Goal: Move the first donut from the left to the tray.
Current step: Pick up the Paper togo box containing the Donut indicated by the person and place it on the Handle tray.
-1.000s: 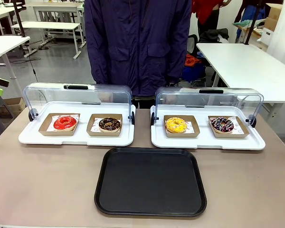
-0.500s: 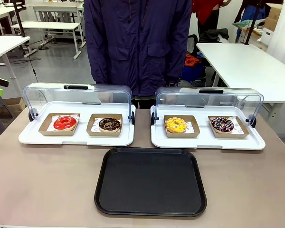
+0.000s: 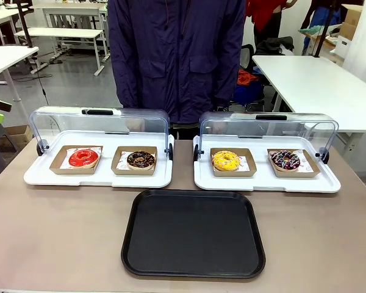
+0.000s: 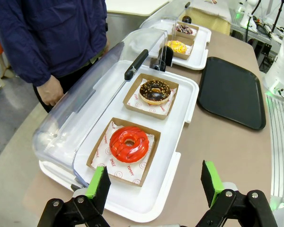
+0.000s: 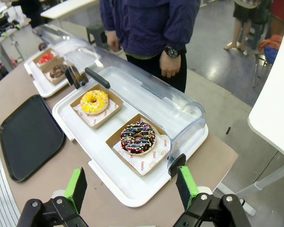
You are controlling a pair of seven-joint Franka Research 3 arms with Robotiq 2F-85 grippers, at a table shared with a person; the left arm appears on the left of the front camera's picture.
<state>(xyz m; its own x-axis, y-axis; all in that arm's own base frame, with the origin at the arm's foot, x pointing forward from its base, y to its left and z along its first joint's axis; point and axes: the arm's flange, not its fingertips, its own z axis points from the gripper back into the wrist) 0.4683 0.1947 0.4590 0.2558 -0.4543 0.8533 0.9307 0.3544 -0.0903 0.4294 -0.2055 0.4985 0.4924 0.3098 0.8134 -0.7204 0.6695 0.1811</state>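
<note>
1. The red donut [image 3: 83,157] sits in a small brown box [image 3: 60,166] with white paper under it. It is the first donut on the left.
2. The small brown box lies at the left end of the left white tray [image 3: 97,179]. A chocolate donut [image 3: 140,160] in a box of its own lies just beside it on the same white tray.
3. The clear lid [image 3: 100,125] of this white tray is tipped up and back, so both donuts are uncovered.
4. The big black tray [image 3: 193,233] lies flat in the middle of the bench [image 3: 55,238]. It is on the robot's side of both white trays. The red donut is not on it yet and is well apart from it.
5. The right white tray [image 3: 265,183] holds a yellow donut [image 3: 226,160] and a dark donut with sprinkles [image 3: 285,160], each in a brown box. Its lid is tipped up too.
6. The left tool [image 4: 155,182] hangs above the near end of the left white tray. Its two green-tipped fingers are far apart and hold nothing. In the left wrist view, the red donut lies just ahead of the gap between them.
7. The right tool [image 5: 131,185] hangs above the end of the right white tray, near the dark donut with sprinkles. Its fingers are far apart as well and hold nothing.
8. A person [image 3: 177,55] in a dark blue jacket stands at the far side of the bench, behind the white trays. One hand [image 4: 49,92] hangs down by the person's side, behind the clear lid.
</note>
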